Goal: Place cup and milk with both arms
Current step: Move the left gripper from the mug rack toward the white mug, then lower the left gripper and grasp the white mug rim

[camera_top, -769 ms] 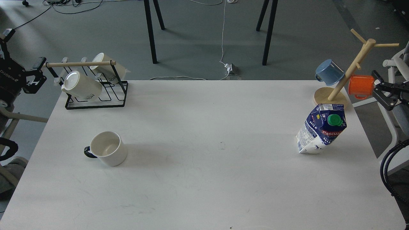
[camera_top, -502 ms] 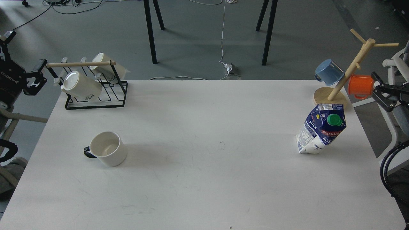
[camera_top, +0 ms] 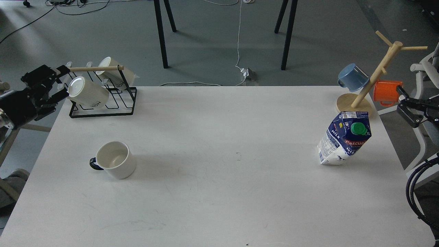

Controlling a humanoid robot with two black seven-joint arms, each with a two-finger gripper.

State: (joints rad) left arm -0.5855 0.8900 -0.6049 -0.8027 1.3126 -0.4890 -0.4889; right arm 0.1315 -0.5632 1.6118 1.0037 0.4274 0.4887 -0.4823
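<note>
The cup (camera_top: 115, 160), a wide white mug with a black handle pointing left, stands upright on the left part of the white table (camera_top: 219, 192). The milk (camera_top: 345, 139), a blue and white carton with a green cap, stands leaning on the right part. My left gripper (camera_top: 55, 85) hovers off the table's far left corner, beside the mug rack, far behind the cup; its jaws look open and empty. My right gripper (camera_top: 403, 104) is off the table's right edge, behind and right of the milk, open and empty.
A black wire rack (camera_top: 103, 106) with two tipped cream mugs stands at the far left corner, close to my left gripper. A wooden mug tree (camera_top: 374, 77) with a blue mug (camera_top: 353, 77) and an orange mug (camera_top: 387, 92) stands at the far right corner.
</note>
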